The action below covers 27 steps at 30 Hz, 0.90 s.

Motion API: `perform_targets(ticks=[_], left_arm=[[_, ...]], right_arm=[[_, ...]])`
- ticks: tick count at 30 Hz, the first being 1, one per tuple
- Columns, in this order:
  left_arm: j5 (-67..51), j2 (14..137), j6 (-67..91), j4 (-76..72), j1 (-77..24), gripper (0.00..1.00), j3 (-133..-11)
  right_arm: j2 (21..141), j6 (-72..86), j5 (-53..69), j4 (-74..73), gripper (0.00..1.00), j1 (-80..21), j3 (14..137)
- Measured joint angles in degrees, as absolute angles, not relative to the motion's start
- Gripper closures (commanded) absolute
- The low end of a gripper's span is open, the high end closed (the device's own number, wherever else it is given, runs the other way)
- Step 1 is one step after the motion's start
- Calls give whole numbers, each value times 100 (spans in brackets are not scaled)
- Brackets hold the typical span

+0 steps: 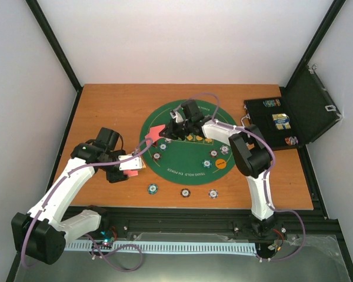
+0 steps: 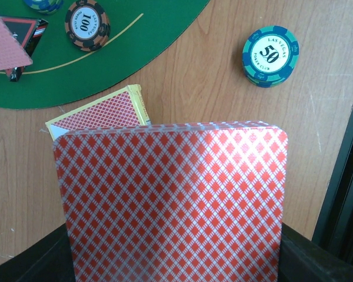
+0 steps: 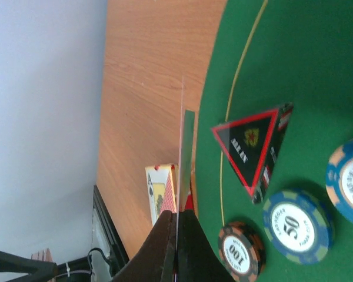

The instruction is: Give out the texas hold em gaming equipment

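The left end effector [image 1: 126,167] is more than half open and squeezes a thick stack of red diamond-backed playing cards [image 2: 170,200] over the brown wooden desk [image 2: 223,88]. The right end effector [image 3: 177,238] is pinched tight on 1 thin red-backed card [image 1: 155,133], at the left edge of the round green felt mat [image 1: 176,167].

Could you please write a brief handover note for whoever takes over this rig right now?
Left gripper: holding the deck, beside the card box left of the mat.
Right gripper: shut on a single card over the mat's left edge, near the black triangular button.
Done: chips and the orange button on the mat; three chips on the wood in front.
To do: place this card, deal the rest; open case holds more items.
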<state>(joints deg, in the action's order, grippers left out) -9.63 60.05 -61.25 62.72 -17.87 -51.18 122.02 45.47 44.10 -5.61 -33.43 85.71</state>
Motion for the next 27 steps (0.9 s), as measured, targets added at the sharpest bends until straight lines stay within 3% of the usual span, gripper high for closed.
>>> perform_targets(ticks=[5, 14, 27], left_arm=[[-963, 5979, -6088, 6283, -1787, 42, -5118], [-1061, 6217, -5837, 6248, -1787, 43, -5210], [-1055, 6237, -5719, 6119, -1787, 43, -5266]], right_arm=[[11764, 4663, 4471, -314, 97, -3387, 7813], [9308, 5201, 4392, 751, 97, -3809, 5653], [8278, 5972, 3970, 1669, 97, -4475, 4436]])
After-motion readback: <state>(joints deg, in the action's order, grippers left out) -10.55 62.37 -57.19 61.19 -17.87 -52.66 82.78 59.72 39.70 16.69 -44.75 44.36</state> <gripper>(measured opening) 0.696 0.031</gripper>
